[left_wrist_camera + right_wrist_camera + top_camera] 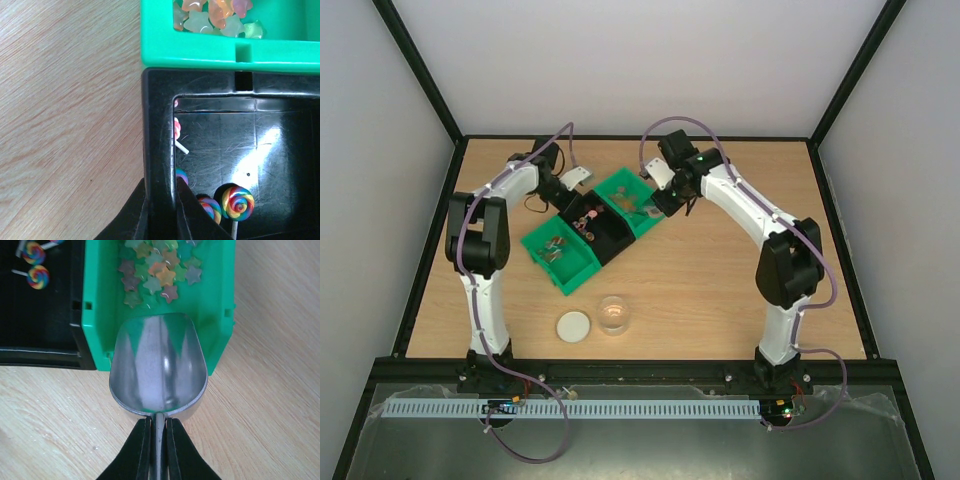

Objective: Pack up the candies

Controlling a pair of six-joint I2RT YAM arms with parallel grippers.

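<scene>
The candies (155, 270) are tiny star-shaped sweets in mixed colours, lying in the far part of a green bin (95, 315). They also show in the left wrist view (215, 15) and in the top view (625, 202). My right gripper (159, 427) is shut on the handle of a metal scoop (157, 365). The scoop is empty and hangs over the bin's near end. My left gripper (160, 192) is shut on the side wall of the black bin (159, 125), one finger inside and one outside. In the top view the left gripper (578, 202) and right gripper (657, 203) flank the bins.
Rainbow lollipops (238, 202) lie in the black bin (603, 232). A second green bin (565, 268) holds wrapped items. A clear round jar (614, 313) and its white lid (573, 326) stand on the table in front of the bins.
</scene>
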